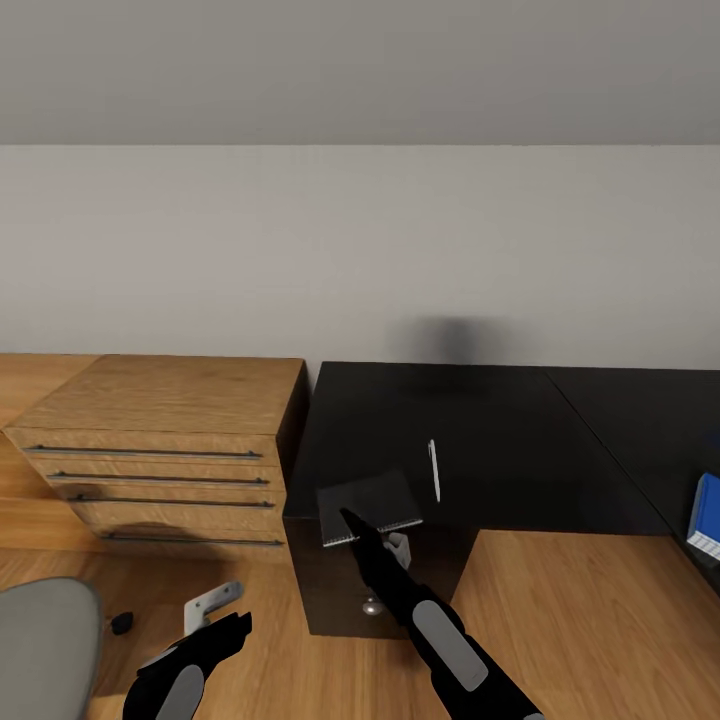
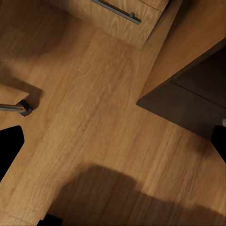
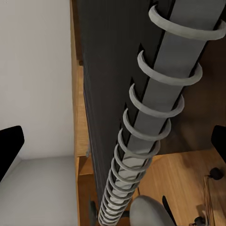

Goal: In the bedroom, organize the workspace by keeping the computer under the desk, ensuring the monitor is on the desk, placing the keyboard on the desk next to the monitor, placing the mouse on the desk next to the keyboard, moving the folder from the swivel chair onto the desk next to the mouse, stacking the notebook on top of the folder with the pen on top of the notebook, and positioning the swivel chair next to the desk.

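Observation:
The dark notebook (image 1: 372,503) with its white spiral edge lies at the front edge of the black desk (image 1: 490,420). The slim white pen (image 1: 434,469) rests just right of it. My right gripper (image 1: 350,521) is open at the notebook's spiral edge. In the right wrist view the spiral (image 3: 141,127) runs between the spread fingers (image 3: 9,148). A corner of the blue folder (image 1: 706,515) sits on the desk at the far right. The grey swivel chair (image 1: 45,640) is at the lower left. Low over the floor, my left gripper (image 1: 228,630) is open and empty.
A light wooden chest (image 1: 165,440) with bar handles (image 2: 117,12) stands left of the desk. The desk's dark drawer unit (image 1: 340,580) carries a silver knob (image 1: 372,605). A chair leg (image 1: 210,603) and wheel (image 2: 23,109) lie on the wood floor (image 2: 103,122).

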{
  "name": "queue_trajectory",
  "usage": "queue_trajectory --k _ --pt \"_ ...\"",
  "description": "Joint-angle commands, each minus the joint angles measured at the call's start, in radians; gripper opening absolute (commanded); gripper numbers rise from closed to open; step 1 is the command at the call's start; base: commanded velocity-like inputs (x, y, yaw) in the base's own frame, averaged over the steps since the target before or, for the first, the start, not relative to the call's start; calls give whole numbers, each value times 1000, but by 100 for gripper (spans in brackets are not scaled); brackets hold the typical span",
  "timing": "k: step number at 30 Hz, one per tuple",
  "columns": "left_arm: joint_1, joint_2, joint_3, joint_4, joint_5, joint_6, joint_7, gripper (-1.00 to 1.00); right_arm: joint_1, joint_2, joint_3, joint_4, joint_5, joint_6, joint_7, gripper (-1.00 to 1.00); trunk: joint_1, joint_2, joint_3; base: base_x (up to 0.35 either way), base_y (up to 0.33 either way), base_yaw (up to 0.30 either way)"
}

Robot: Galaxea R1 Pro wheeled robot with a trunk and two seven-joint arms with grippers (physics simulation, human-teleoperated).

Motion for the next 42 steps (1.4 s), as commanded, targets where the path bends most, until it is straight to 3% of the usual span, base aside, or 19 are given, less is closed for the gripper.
queue_trajectory --k 1,7,8,22,33,35,37,42 --pt "-1 1 -2 -1 10 1 11 100 -1 0 1 0 -10 4 3 100 0 0 -1 7 0 0" --pt "-1 1 -2 -1 11 1 12 100 -1 0 1 0 -10 3 3 100 0 0 -1 2 0 0" --pt "-1 1 -2 -1 11 1 11 100 -1 0 1 0 -10 3 3 -100 0 0 -1 0 0 0" --pt "-1 0 -2 0 11 1 12 100 -1 -2 2 -1 -10 2 3 -100 0 0 -1 0 0 0" --pt "-1 -2 -2 0 10 -1 12 100 0 -4 5 -15 -9 -1 9 -100 -42 77 34 0 0 0" --pt "-1 -1 -2 0 10 -1 12 100 2 -6 5 -60 -7 -1 5 -100 -50 91 40 0 0 0" --pt "-1 -2 -3 0 10 -1 14 100 6 -21 5 -160 -5 -1 -23 -100 -58 105 46 0 0 0" --pt "0 -2 -37 10 10 -2 15 100 8 -76 5 -253 -14 5 -80 -100 -77 140 62 0 0 0"
